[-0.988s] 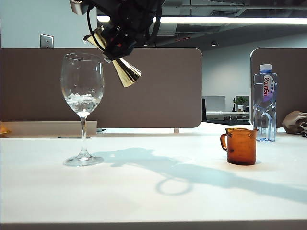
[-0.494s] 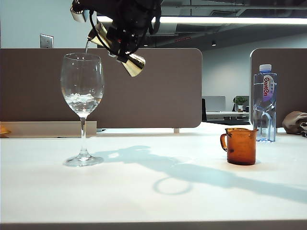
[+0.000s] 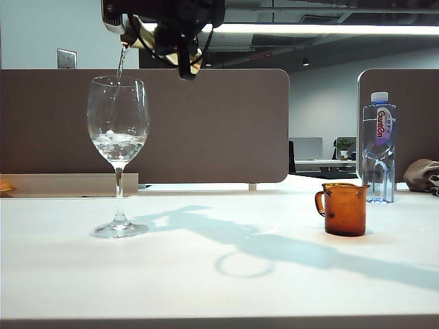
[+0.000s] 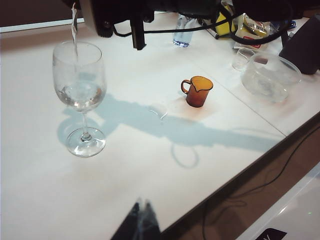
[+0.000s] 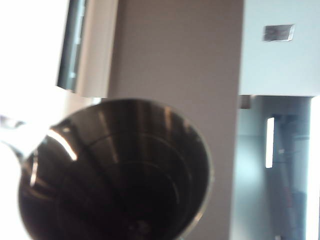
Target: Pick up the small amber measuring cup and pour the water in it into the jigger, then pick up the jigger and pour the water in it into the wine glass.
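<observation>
You had the right gripper (image 3: pixel 175 38) up at the top of the exterior view, above and just right of the wine glass (image 3: pixel 118 137), clamped nearly shut on the jigger (image 3: pixel 140 35). The jigger was tipped over with its mouth toward the glass, and a thin stream of water (image 3: pixel 121 65) fell from its lip into the bowl, where a shallow pool of water lay with ripples on it. The right wrist view looked straight into the jigger's dark, shiny open cone (image 5: pixel 117 172), blurred, with a partition wall behind it.

The wine glass stood upright on the white table (image 3: pixel 219 274), on the left side of the exterior view. The small amber measuring cup (image 3: pixel 343 209) stood upright well apart from it on the right, handle toward the glass, with a clear water bottle (image 3: pixel 378 147) just behind it.

Your left gripper (image 4: pixel 141 225) hung high above the table top, away from everything; its fingertips lay close together and gripped nothing
</observation>
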`<state>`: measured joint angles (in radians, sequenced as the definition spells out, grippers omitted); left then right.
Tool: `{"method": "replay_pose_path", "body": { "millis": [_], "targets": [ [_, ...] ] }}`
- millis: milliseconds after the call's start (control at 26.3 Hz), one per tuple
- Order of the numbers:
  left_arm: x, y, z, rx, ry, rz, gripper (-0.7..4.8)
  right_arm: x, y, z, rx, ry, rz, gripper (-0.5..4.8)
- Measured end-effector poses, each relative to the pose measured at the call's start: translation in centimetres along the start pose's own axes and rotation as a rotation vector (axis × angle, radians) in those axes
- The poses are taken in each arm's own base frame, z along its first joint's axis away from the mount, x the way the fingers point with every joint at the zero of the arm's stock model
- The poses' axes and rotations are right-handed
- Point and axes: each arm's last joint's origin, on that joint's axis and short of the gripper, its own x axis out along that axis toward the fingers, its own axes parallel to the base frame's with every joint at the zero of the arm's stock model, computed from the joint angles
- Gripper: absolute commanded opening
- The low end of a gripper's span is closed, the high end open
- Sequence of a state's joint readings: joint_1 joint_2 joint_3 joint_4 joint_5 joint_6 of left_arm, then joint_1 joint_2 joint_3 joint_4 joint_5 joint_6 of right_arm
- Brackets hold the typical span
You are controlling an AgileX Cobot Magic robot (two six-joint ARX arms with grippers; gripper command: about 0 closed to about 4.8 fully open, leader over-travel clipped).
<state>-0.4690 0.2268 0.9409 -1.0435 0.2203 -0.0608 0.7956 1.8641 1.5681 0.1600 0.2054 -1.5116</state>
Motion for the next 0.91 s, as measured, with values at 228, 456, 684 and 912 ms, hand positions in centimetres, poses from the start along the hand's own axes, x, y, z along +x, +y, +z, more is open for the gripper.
{"method": "replay_pose_path", "body": {
  "millis": [228, 456, 684, 912],
  "targets": [
    [0.0, 0.0, 0.0, 0.000, 0.000, 0.000, -0.02, 0.0, -0.9, 0.1, -0.063, -0.027, -0.090, -0.01],
    [0.0, 0.0, 0.0, 0.000, 0.000, 0.000, -0.02, -0.1, -1.3, 0.4, -0.168, -0.075, -0.132, -0.01],
    [0.0, 0.0, 0.0, 0.000, 0.000, 0.000, -0.02, -0.3, -1.8, 0.9, -0.193, -0.121, -0.189, -0.01],
    [0.0, 0.0, 0.0, 0.000, 0.000, 0.000, -0.02, -0.8, -1.5, -2.1, 0.304, 0.108, -0.194, -0.01]
  ]
}}
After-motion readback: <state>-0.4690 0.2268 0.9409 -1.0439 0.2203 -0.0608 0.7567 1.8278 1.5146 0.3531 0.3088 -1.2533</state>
